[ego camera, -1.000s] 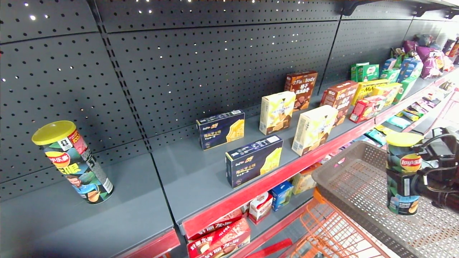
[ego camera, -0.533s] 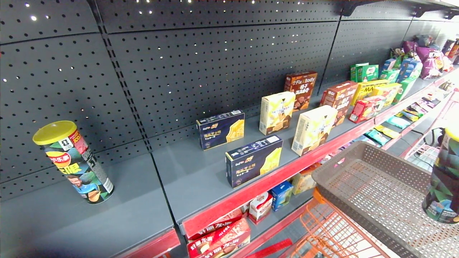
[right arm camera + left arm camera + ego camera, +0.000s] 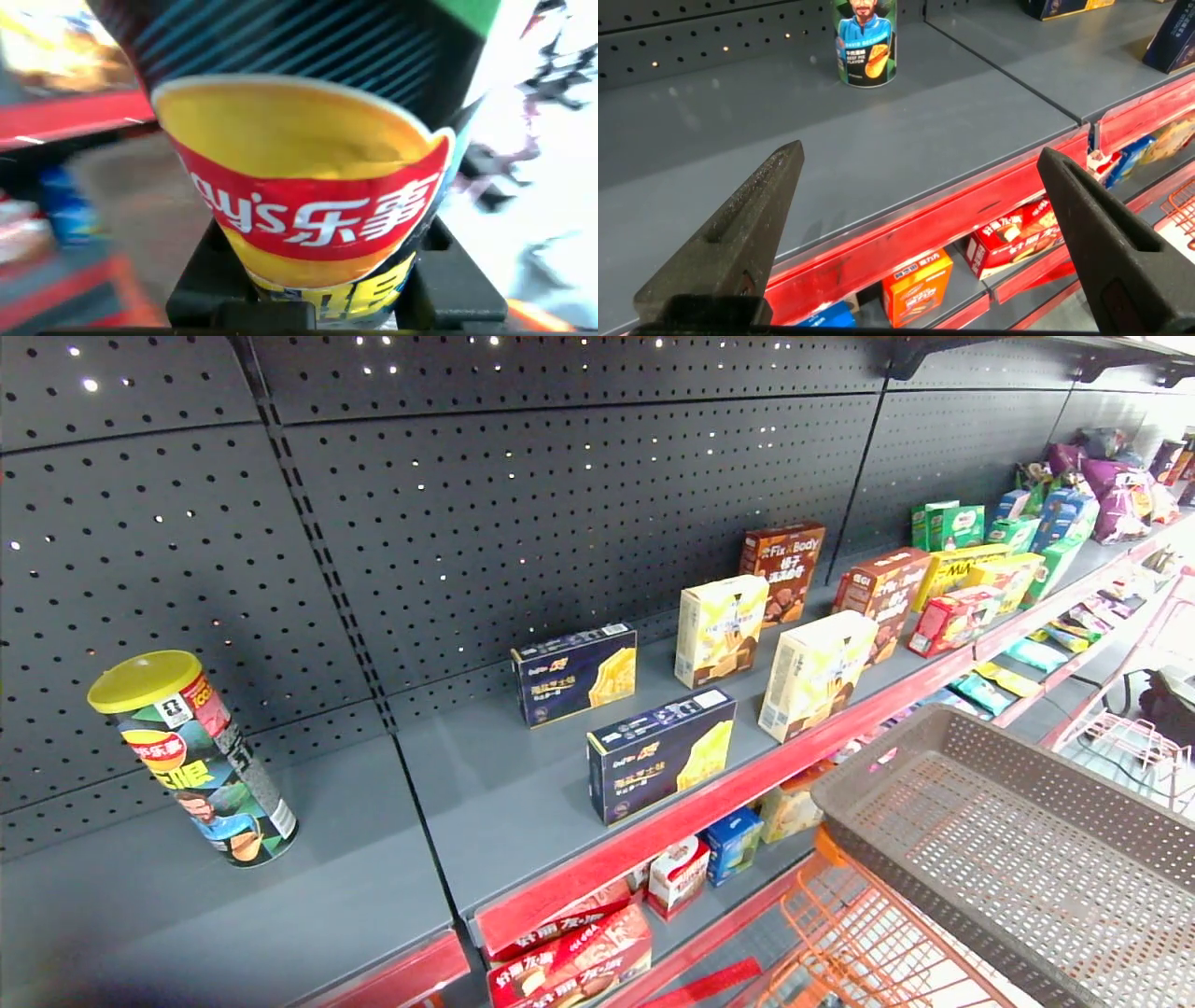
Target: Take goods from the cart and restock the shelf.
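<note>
Swung rightward off the cart basket (image 3: 831, 795) within the last second, the chips can (image 3: 308, 187) sits clamped in the right claw (image 3: 322, 280), presumably bound for the shelf (image 3: 355, 859) beside the matching can (image 3: 191, 761), while the left claw (image 3: 915, 233) hangs spread wide before that shelf.

left end effector (image 3: 920, 154): two dark-grey wedge fingers (image 3: 738, 243) (matte, grainy) | right end effector (image 3: 322, 280) — black, blocky housing

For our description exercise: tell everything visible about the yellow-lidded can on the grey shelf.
The can is a tall tube with a flat yellow lid and a colourful printed wrap showing a figure. Closed, it stands on its base on the grey shelf, near the perforated back panel, apart from the boxes. Only the shelf touches it.
</note>
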`<state>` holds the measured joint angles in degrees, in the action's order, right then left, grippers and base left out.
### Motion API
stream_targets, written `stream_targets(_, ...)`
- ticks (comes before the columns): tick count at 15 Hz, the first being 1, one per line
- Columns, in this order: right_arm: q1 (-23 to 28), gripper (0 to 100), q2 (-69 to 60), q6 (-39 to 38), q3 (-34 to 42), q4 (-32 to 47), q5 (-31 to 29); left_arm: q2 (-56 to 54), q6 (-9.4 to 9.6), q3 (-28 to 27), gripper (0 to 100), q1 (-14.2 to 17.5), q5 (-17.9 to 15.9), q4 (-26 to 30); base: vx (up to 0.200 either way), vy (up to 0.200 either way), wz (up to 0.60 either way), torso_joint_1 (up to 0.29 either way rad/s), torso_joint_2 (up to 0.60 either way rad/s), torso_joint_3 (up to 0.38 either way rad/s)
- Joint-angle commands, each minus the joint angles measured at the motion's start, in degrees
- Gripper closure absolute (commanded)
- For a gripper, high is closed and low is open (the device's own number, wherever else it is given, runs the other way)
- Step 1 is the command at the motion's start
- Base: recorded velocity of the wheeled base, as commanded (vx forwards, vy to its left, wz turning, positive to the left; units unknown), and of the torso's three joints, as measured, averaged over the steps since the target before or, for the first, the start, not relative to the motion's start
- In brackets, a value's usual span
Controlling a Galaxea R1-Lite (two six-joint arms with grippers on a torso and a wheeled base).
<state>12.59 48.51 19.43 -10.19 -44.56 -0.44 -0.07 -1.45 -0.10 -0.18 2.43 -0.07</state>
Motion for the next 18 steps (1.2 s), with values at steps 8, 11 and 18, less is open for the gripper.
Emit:
stream_targets(8,1.91,100,-2.89,-3.52,0.87,2.81,1.58,0.07,-0.04,0.01,0,0.01,0.04,-0.01,0.000,0.000,0.00,0.000,0.00,0.000)
stream_targets(11,2.61,100,-5.97,-12.40,0.26,13.88,0.61,0.07,-0.04,0.01,0,0.01,0.04,-0.01,0.000,0.000,0.00,0.000,0.00,0.000)
stream_targets(18,-1.17,100,-12.12,-13.19,-0.09,20.83,0.35,0.07,-0.04,0.01,0,0.01,0.04,-0.01,0.000,0.000,0.00,0.000,0.00,0.000)
